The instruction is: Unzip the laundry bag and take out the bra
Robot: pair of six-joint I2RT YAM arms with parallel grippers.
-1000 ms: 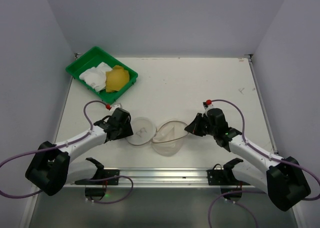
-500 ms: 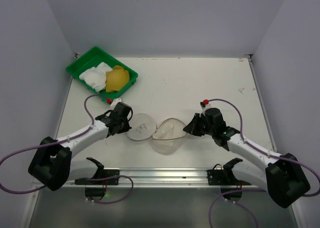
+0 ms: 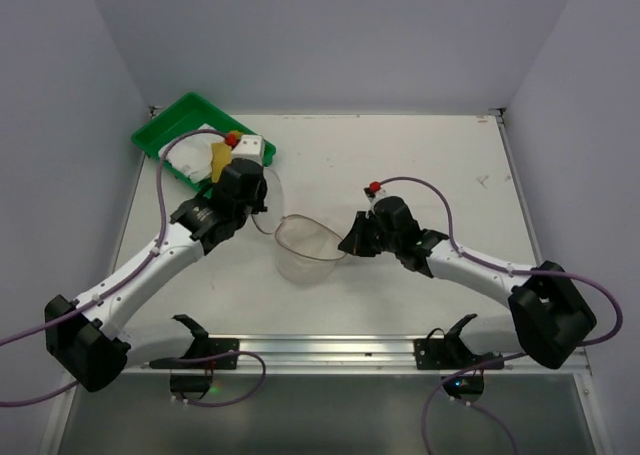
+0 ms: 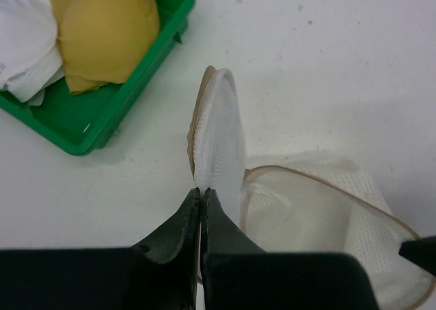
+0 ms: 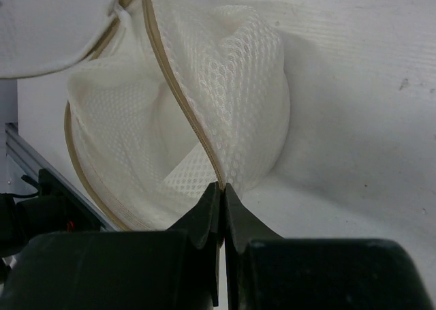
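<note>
The cream mesh laundry bag (image 3: 305, 262) stands unzipped at mid-table, its mouth gaping. Its round lid (image 4: 218, 133) is lifted on edge off the table, and my left gripper (image 4: 201, 191) is shut on the lid's tan zip rim. From above, the left gripper (image 3: 262, 205) is just left of the bag, close to the green tray. My right gripper (image 5: 222, 185) is shut on the bag's (image 5: 238, 85) zip rim at its right side. Seen from above, the right gripper (image 3: 343, 247) is at that rim. I cannot pick out the bra inside the mesh.
A green tray (image 3: 160, 135) at the back left holds a yellow padded piece (image 4: 102, 31) and white cloth (image 4: 24, 37). A metal rail (image 3: 320, 350) runs along the near table edge. Walls close in the left, right and back sides.
My left gripper has shut on the lid and lifted it up and back toward the tray. The bag and the right gripper have shifted left and farther from the rail.
</note>
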